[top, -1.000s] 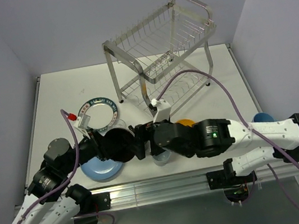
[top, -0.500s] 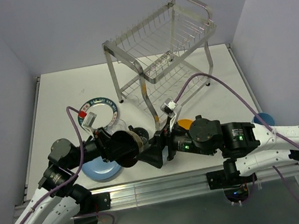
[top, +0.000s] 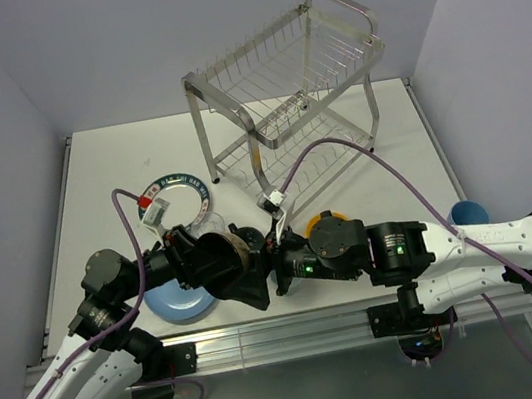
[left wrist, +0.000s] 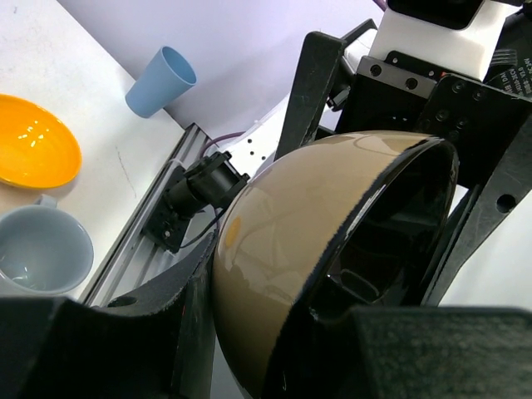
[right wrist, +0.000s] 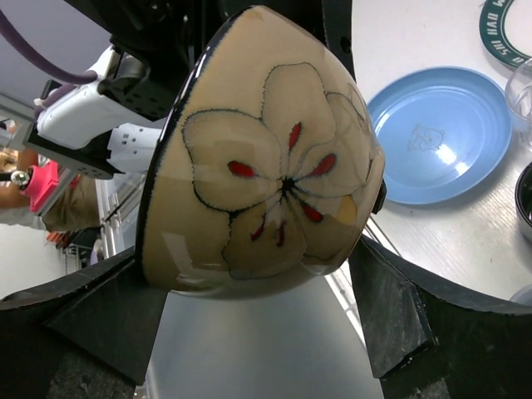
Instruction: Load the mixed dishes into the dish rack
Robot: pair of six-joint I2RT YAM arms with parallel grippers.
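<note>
My left gripper [top: 218,265] is shut on a tan bowl [left wrist: 291,233] with a black inside, one finger on its outer wall and one inside. In the right wrist view the bowl [right wrist: 266,158] shows a painted flower. My right gripper [top: 257,280] is open, with its fingers [right wrist: 391,307] on either side of the bowl. The silver two-tier dish rack [top: 288,85] stands at the back. On the table lie a light blue plate [top: 173,302], a green-rimmed white plate [top: 172,196], an orange bowl [left wrist: 33,154], a grey-blue mug [left wrist: 41,249] and a blue cup [top: 468,213].
A clear glass [top: 211,224] stands just behind the left gripper. The aluminium rail [top: 287,333] runs along the near table edge. Grey walls close in the table on three sides. The two arms meet high over the front middle.
My right gripper has risen and swung left, and its fingers now stand around the bowl. My left arm has shifted only slightly, still holding the bowl.
</note>
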